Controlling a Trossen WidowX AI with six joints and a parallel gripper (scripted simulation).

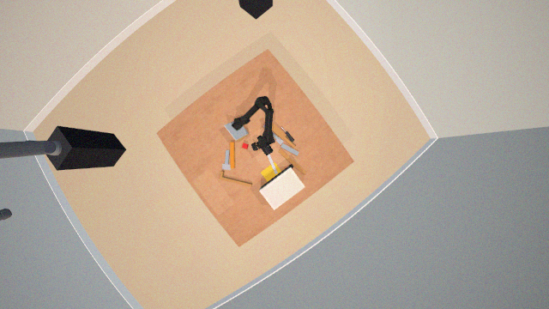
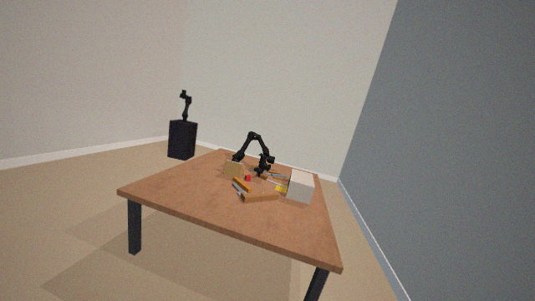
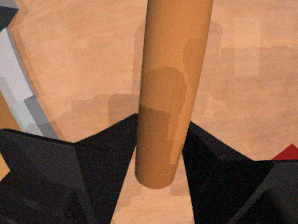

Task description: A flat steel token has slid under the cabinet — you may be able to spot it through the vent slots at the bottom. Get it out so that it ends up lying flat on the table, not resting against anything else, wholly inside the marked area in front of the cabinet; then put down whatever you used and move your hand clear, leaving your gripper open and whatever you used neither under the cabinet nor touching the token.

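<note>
My gripper (image 1: 268, 153) (image 2: 259, 174) (image 3: 160, 121) is shut on the round orange-brown handle (image 3: 172, 60) of a tool, low over the table. The tool's pale grey shaft (image 1: 271, 161) (image 2: 273, 182) runs from the fingers toward the cabinet, and its far end is over the yellow marked area (image 1: 267, 174) (image 2: 281, 189). The white cabinet (image 1: 282, 189) (image 2: 301, 190) stands just behind that area, with a dark front edge in the overhead view. The steel token cannot be made out in any view. Whether the tool's tip touches anything is too small to tell.
A red cube (image 1: 244, 146) (image 2: 247, 178) lies to one side of the gripper. Beyond it lie an orange bar (image 1: 232, 154) (image 2: 242, 185) and an angled brown stick (image 1: 238, 181) (image 2: 261, 197). On the other side lie a dark-handled tool (image 1: 289, 136) and a grey bar (image 1: 289, 149).
</note>
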